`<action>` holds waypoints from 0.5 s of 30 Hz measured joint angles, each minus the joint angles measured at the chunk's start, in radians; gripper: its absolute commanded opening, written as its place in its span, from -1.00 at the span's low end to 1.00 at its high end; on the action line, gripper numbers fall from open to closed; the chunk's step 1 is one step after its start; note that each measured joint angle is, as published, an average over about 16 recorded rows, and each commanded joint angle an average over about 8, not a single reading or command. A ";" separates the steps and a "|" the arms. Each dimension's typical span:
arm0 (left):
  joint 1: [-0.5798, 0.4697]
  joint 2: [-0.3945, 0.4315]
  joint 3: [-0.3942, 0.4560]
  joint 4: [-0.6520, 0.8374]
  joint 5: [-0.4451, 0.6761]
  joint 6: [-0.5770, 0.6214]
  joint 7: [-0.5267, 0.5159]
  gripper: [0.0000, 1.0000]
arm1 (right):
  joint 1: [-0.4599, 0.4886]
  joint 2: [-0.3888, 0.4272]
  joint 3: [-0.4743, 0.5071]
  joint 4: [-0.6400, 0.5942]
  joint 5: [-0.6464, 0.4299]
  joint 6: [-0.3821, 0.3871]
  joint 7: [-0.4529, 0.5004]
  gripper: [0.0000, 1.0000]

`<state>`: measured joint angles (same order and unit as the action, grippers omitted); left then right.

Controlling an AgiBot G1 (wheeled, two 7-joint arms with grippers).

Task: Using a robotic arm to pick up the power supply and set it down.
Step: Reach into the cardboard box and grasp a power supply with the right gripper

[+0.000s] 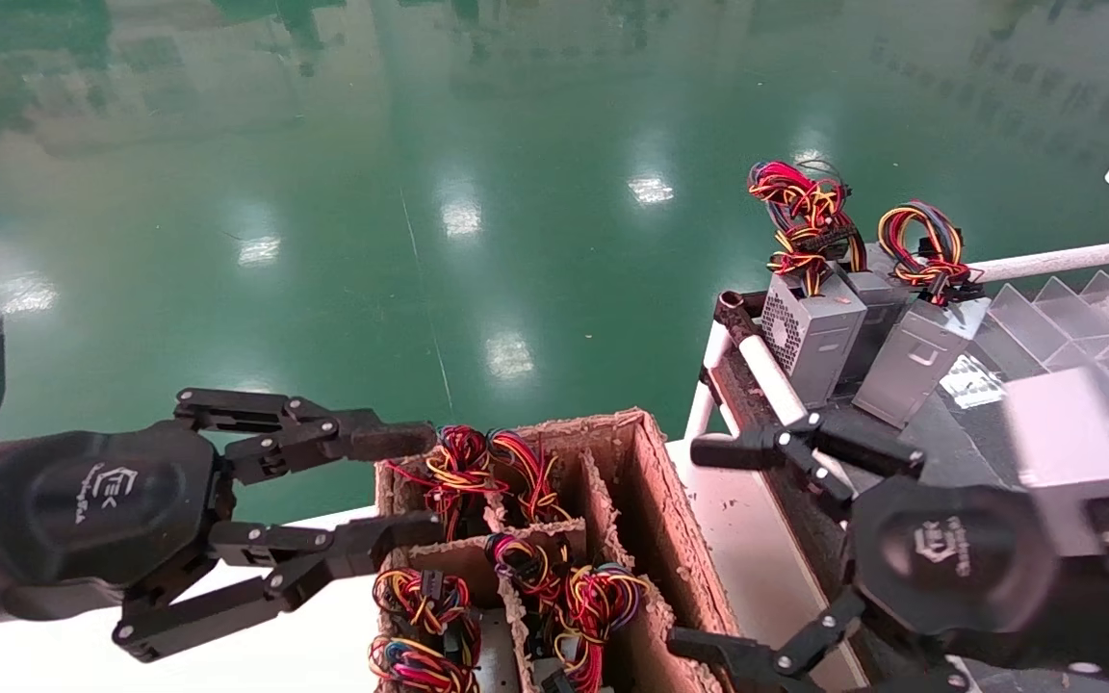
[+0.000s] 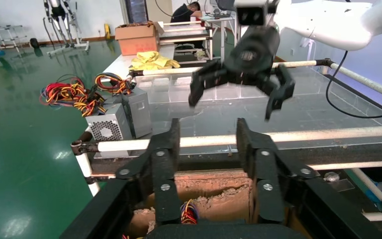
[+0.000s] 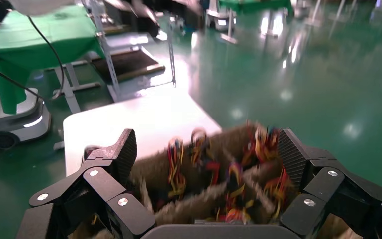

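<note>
Green glossy floor lies beyond my white table [image 1: 256, 640] and the conveyor rack [image 1: 766, 371]. My power supply [image 1: 913, 358], a grey sheet-metal box with a slot on its face, stands tilted on that rack, long axis rising away from me, loose red-yellow wires [image 1: 922, 243] on top. My right gripper [image 1: 709, 544] is nearer, jaws spread and empty, the box lying beyond it. My left gripper [image 1: 410, 486] hangs spread over the cardboard crate [image 1: 656, 500].

The black left pincer [image 1: 410, 486] hung spread, empty; the matching black right pincer [image 1: 699, 544] gaped wide, likewise empty.
</note>
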<state>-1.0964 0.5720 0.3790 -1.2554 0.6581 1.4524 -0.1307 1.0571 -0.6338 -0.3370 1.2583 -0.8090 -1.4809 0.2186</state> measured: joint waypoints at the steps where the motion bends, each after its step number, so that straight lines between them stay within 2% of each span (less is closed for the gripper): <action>1: 0.000 0.000 0.000 0.000 0.000 0.000 0.000 1.00 | -0.002 -0.006 -0.010 0.001 -0.010 -0.001 0.006 1.00; 15: 0.000 0.000 0.000 0.000 0.000 0.000 0.000 1.00 | -0.034 -0.116 -0.154 0.065 -0.121 -0.042 0.067 1.00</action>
<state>-1.0964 0.5720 0.3791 -1.2553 0.6581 1.4524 -0.1306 1.0232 -0.7494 -0.4910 1.3235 -0.9296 -1.5228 0.2854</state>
